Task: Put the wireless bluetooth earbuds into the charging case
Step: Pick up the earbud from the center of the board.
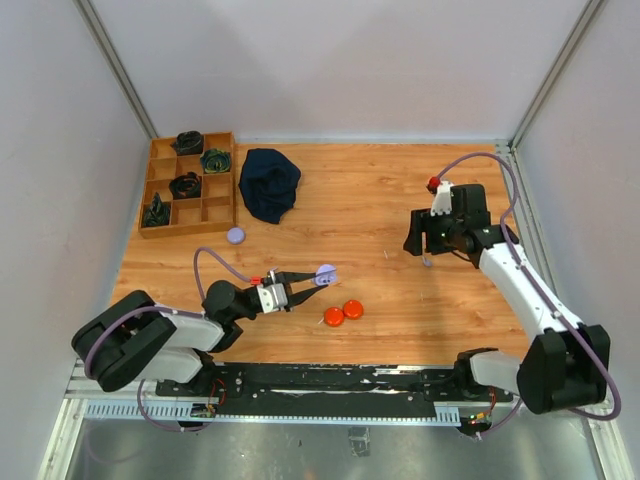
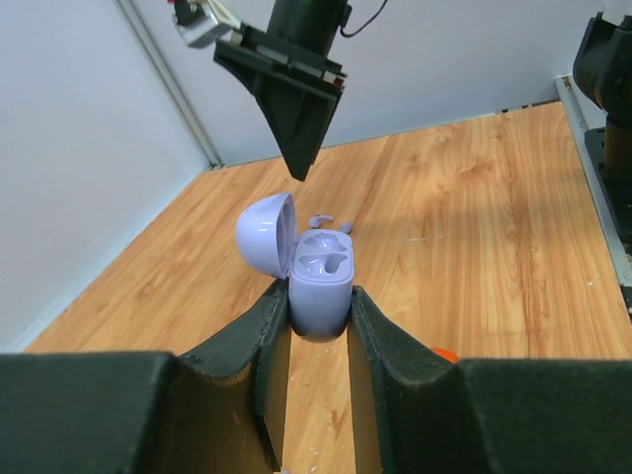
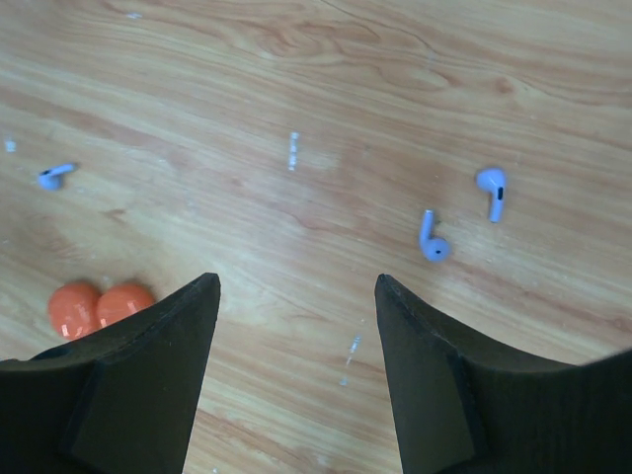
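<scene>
From above, the left gripper (image 1: 310,279) pinches the lavender charging case (image 1: 325,272), just far of two orange discs (image 1: 342,312).

Left wrist: the case lid stands open, and a lavender earbud (image 2: 321,219) lies just beyond, partly hidden.

Right wrist: the right gripper (image 3: 296,286) hangs spread and empty near two earbuds (image 3: 432,239) to its right. Its finger cuts off the discs.

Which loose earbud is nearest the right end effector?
The lavender earbud just past the right end effector, the nearer of the close pair; its neighbour lies further out, the third far off on the other side.
</scene>
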`<act>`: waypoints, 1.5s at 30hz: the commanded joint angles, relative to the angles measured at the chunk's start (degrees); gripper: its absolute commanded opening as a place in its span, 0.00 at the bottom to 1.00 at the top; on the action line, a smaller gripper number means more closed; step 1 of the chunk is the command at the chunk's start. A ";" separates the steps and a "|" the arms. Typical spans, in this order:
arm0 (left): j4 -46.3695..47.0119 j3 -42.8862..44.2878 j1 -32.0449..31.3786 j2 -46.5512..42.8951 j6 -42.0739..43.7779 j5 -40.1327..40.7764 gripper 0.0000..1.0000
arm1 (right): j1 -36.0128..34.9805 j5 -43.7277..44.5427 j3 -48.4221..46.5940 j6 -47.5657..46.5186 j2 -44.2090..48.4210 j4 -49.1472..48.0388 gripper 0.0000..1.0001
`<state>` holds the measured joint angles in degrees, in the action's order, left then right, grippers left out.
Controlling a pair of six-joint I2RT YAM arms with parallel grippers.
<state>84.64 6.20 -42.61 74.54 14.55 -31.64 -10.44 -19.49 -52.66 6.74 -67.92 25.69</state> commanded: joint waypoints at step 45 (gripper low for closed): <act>12.92 -0.84 0.77 7.71 0.87 1.14 0.00 | 6.35 18.68 -28.59 -9.12 -48.23 17.57 0.32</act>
<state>87.44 4.19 -42.41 81.73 14.13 -29.91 -4.93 -2.44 -80.40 -1.78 -113.62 42.28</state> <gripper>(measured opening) 0.297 0.342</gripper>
